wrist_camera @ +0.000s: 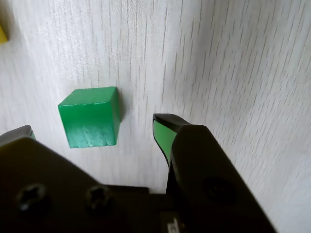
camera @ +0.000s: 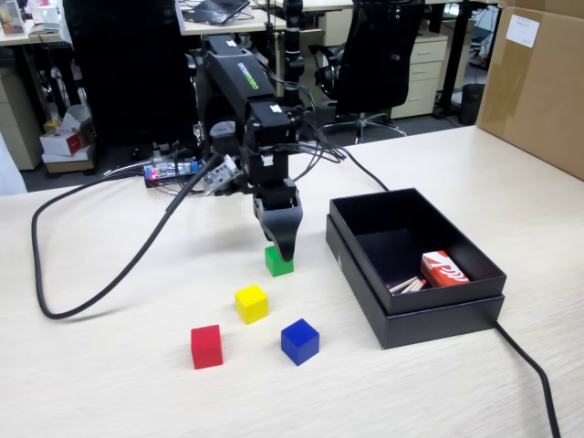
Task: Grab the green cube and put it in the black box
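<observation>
Green paint with faint scuffing covers the green cube (wrist_camera: 90,116), which sits on the pale wood-grain table (wrist_camera: 233,63) between the two green-lined tips of the gripper (wrist_camera: 95,128) in the wrist view. The jaws stand spread, one tip at about 3 o'clock from the cube and clear of it, the other just showing at 8 o'clock; neither touches it. I judge the cube to be light, rigid and flat-sided, so a squeeze across two opposite faces, taken low and centred, should hold it; the painted faces may be a little slick, and an off-centre pinch could twist it.

In the fixed view the yellow cube (camera: 251,303) lies at 7 o'clock from the green one, with the red cube (camera: 206,346) and blue cube (camera: 299,341) nearer the camera. The arm (camera: 239,91) reaches forward from its base and bends steeply down at the wrist, so the gripper points almost straight down over the cube. The black box (camera: 429,315) lies at 3 o'clock, well apart, a red-and-white packet (camera: 443,269) inside it.
</observation>
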